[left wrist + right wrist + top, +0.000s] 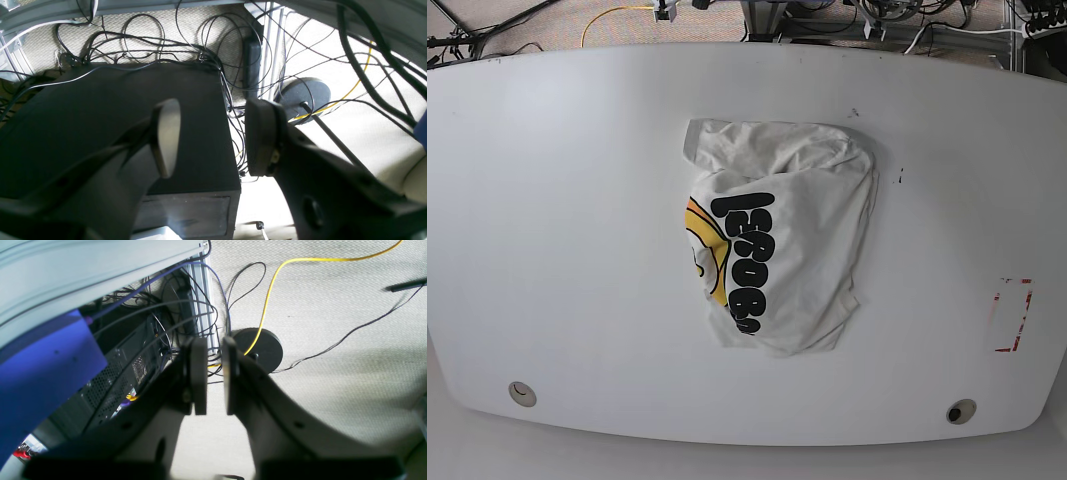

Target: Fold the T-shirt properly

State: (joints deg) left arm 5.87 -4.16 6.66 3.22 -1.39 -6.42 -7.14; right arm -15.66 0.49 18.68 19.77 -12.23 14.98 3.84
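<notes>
Here the T-shirt (777, 245) lies rumpled near the middle of the white table (557, 200), partly folded over itself so that only a strip of its print shows: black bubble lettering (745, 262) runs down its left part, with a yellow-orange graphic (704, 250) just left of the letters at the shirt's edge. To the right of the shirt, near the table's edge, sits a small red-outlined rectangle mark (1013, 315); below the shirt, toward the front rim, are two round holes, one at the left (522, 393) and one at the right (960, 411). Neither arm shows in the base view. The left end effector (213, 136) hangs off the table with its jaws well apart and nothing between them, over a black box-shaped case (186, 133) and a tangle of cables (160, 43) on the carpeted floor. The right end effector (213, 380) has its jaws drawn nearly together with only a narrow gap between the pads, gripping nothing; beyond it on the floor lie a round black disc base (263, 346) and a yellow cable (270, 290), with a perforated computer case (123, 380) to the left. No containers are visible on the table.
</notes>
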